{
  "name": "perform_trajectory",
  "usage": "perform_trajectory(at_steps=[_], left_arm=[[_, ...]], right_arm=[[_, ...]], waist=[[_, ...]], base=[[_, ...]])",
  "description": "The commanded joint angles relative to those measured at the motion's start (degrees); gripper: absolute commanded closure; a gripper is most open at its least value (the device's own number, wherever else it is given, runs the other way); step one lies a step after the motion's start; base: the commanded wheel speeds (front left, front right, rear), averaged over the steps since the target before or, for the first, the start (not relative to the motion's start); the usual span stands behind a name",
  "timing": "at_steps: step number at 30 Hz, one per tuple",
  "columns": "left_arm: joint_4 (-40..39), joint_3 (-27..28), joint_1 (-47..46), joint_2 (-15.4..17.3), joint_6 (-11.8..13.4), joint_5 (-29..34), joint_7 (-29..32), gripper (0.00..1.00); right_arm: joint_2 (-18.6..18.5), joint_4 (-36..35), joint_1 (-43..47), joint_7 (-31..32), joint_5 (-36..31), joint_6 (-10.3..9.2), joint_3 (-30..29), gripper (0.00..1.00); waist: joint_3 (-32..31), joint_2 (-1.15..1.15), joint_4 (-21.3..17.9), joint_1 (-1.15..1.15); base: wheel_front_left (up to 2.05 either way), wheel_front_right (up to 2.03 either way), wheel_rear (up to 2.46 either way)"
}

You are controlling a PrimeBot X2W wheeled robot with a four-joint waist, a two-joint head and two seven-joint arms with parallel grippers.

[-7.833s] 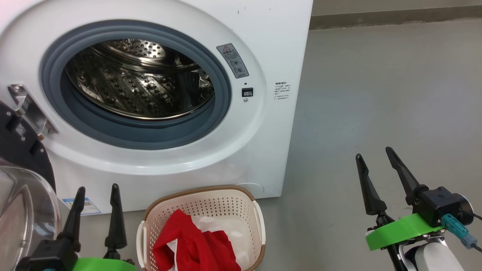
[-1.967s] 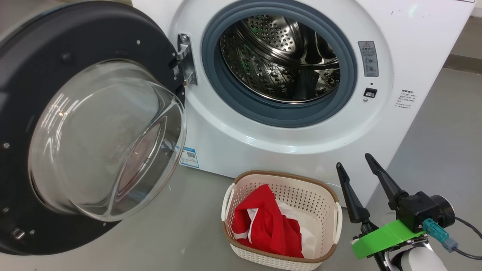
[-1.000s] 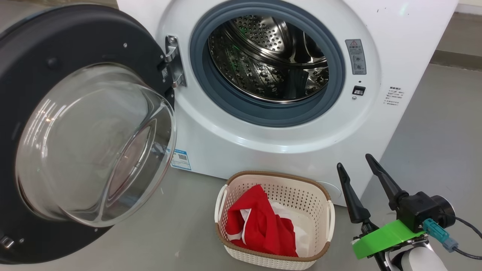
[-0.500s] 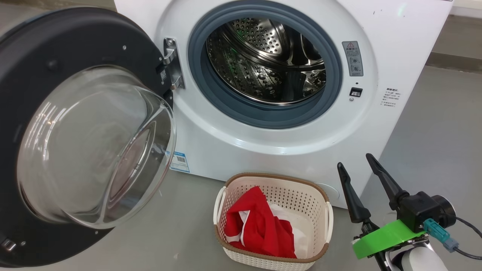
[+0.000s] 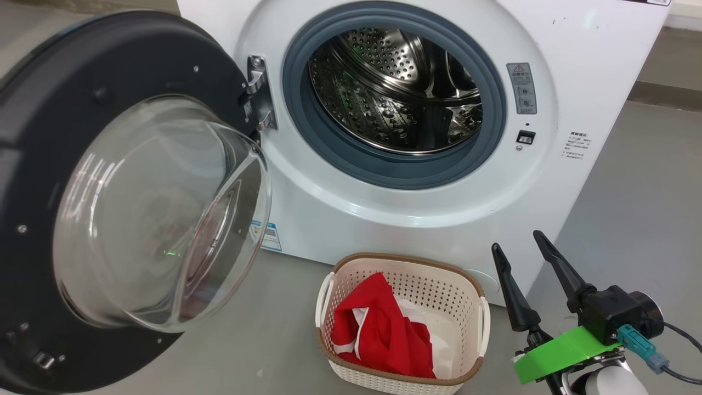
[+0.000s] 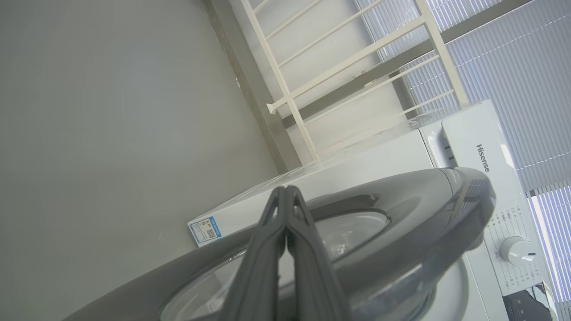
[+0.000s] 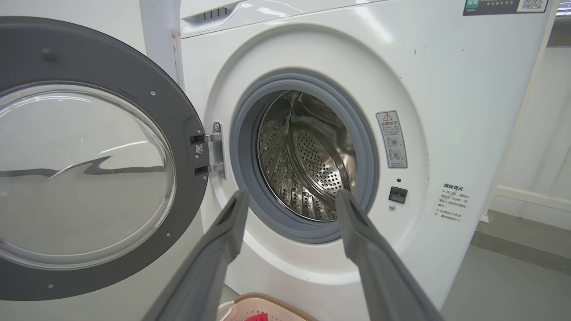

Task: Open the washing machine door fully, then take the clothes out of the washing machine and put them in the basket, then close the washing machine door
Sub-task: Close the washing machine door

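1. Presently, the washing machine door (image 5: pixel 49 137) is being seen swung out at the left of the washing machine (image 5: pixel 384 219). Its glass bowl window (image 5: pixel 153 219) is facing the head camera, and the steel drum (image 5: pixel 395 99) is lying exposed.
2. The red clothes (image 5: pixel 384 334) are being held inside the basket (image 5: pixel 403 258), which is standing on the grey floor (image 5: pixel 630 192) just before the machine's front.
3. The right gripper (image 5: pixel 516 240) is being held with its fingers spread wide and nothing between them. It is hovering right of the basket, apart from it.
4. The left gripper (image 6: pixel 284 191) is being held with its fingers pressed together, gripping nothing, against the view of the door's glossy outer face. Contact cannot be told.
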Motion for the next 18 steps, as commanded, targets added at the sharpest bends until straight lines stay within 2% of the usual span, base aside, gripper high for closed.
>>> perform_trajectory(at_steps=[1, 10, 18], left_arm=[[-2.23, 0.3, 1.15, 0.34, 0.1, -1.05, 1.67, 1.0], [-10.0, 0.62, 4.75, -3.87, 1.18, -3.4, 3.91, 1.0], [-18.86, 0.66, 7.26, -8.73, 4.85, -6.0, 6.42, 1.0]], right_arm=[[-0.12, -1.63, -0.58, -0.36, 0.29, 0.28, 1.08, 0.0], [-0.12, -1.61, -0.11, -0.36, 0.57, 0.28, 1.28, 0.0], [-0.12, -1.77, -0.11, -0.36, 0.62, 0.28, 1.35, 0.0]], waist=[[-0.04, 0.0, 0.17, 0.0], [-0.31, 0.0, 1.09, 0.0], [0.0, 0.0, 1.49, 0.0]], base=[[0.0, 0.0, 0.0], [0.0, 0.0, 0.0], [0.0, 0.0, 0.0]])
